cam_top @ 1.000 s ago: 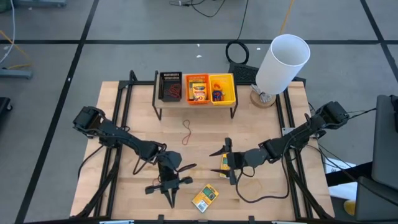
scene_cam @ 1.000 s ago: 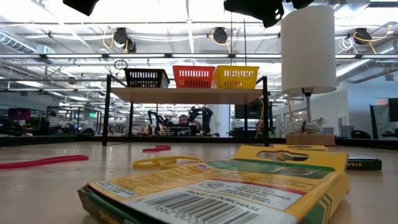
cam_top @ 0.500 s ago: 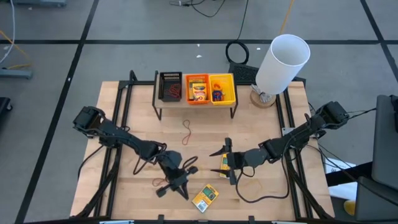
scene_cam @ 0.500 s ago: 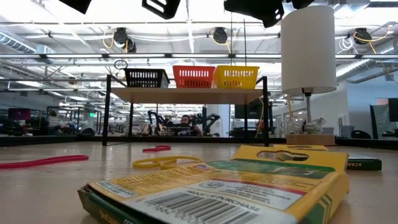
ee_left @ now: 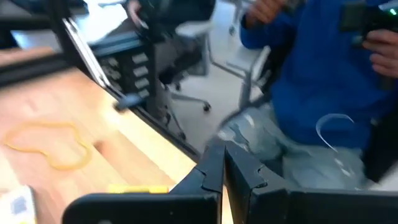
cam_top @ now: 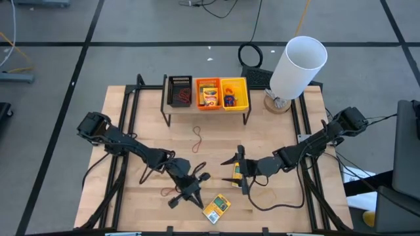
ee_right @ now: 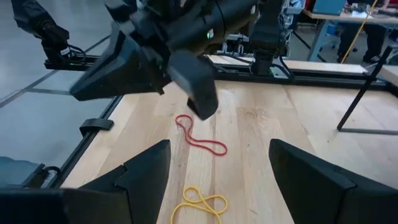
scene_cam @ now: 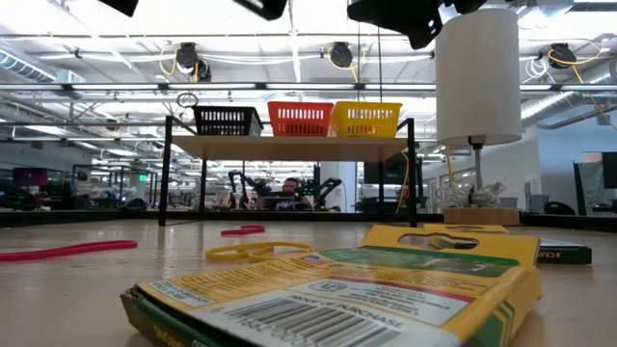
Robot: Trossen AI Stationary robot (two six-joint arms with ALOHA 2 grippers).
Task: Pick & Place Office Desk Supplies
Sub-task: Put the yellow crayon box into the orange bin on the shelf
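Observation:
A yellow pack (cam_top: 216, 208) with a green-and-white label lies flat near the table's front edge; it fills the low view's foreground (scene_cam: 337, 289). Another yellow pack (cam_top: 234, 173) lies under my right gripper (cam_top: 235, 174), which hangs open above it, pointing toward the table's left (ee_right: 217, 180). My left gripper (cam_top: 199, 200) is shut on nothing and raised off the table, just left of the first pack (ee_left: 222, 168). Rubber bands lie loose on the wood: a red one (cam_top: 197, 137), another red one (cam_top: 169, 191) and a yellow one (cam_top: 266, 192).
A low shelf at the back holds a black bin (cam_top: 179, 92), an orange bin (cam_top: 208, 94) and a yellow bin (cam_top: 234, 94). A big white cylinder (cam_top: 298, 65) stands at the back right. A person in blue (ee_left: 311, 74) is beyond the table's edge.
My left gripper has swung at the wrist from pointing at the table's near edge to pointing toward the near right, at the front yellow pack. It has stayed shut. The right arm has kept still.

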